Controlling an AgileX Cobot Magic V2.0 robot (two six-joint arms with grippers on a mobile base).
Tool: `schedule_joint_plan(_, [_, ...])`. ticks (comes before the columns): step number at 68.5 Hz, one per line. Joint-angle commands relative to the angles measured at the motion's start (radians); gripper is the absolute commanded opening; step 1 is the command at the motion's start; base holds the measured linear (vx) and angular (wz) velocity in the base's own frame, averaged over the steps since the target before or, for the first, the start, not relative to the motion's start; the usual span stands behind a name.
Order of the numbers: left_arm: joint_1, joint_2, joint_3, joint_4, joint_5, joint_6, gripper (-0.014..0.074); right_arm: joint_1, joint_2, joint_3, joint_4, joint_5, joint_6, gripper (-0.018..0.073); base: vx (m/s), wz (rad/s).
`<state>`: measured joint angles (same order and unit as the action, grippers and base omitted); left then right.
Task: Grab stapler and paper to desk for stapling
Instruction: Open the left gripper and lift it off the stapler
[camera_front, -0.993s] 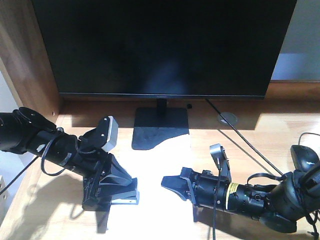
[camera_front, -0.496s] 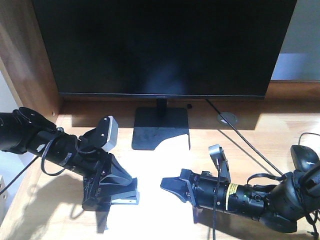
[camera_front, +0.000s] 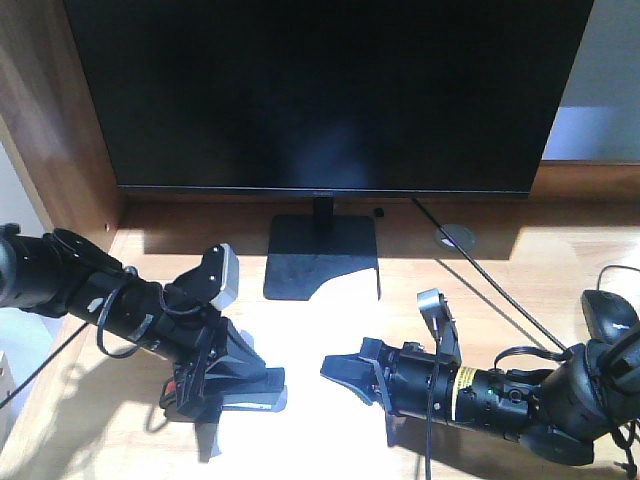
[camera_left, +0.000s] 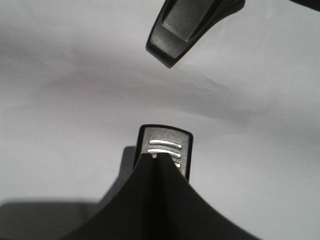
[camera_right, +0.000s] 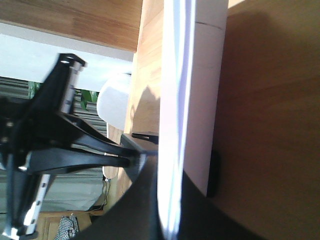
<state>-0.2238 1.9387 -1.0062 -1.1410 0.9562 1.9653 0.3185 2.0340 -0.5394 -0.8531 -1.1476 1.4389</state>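
A white paper (camera_front: 310, 330) lies on the light wooden desk (camera_front: 560, 270) in front of the monitor stand, washed out by sunlight. My left gripper (camera_front: 262, 385) is shut on the black stapler (camera_front: 255, 400) and holds it low over the paper's left part. In the left wrist view the stapler's ribbed metal tip (camera_left: 166, 142) pokes out past my left gripper (camera_left: 159, 159) above the paper (camera_left: 75, 100). My right gripper (camera_front: 335, 367) is shut on the paper's right side. The right wrist view shows the paper (camera_right: 200, 75) edge-on inside the right gripper (camera_right: 182, 165).
A large black monitor (camera_front: 320, 90) on a square stand (camera_front: 320, 250) fills the back. A black mouse (camera_front: 610, 312) sits at the far right, with a cable (camera_front: 490, 285) curving off the right edge of the picture. A wooden side wall (camera_front: 50, 130) borders the left.
My left arm has shifted a little right and down with the stapler, bringing it closer to the paper. The right gripper has stayed nearly still.
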Motion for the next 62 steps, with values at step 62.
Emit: schedule_joint_plan(62, [-0.004,-0.177,-0.014,0.017,0.030,-0.012,-0.0006,0.001,-0.038,-0.013,0.006,-0.198,-0.029,-0.0003,0.00,0.00])
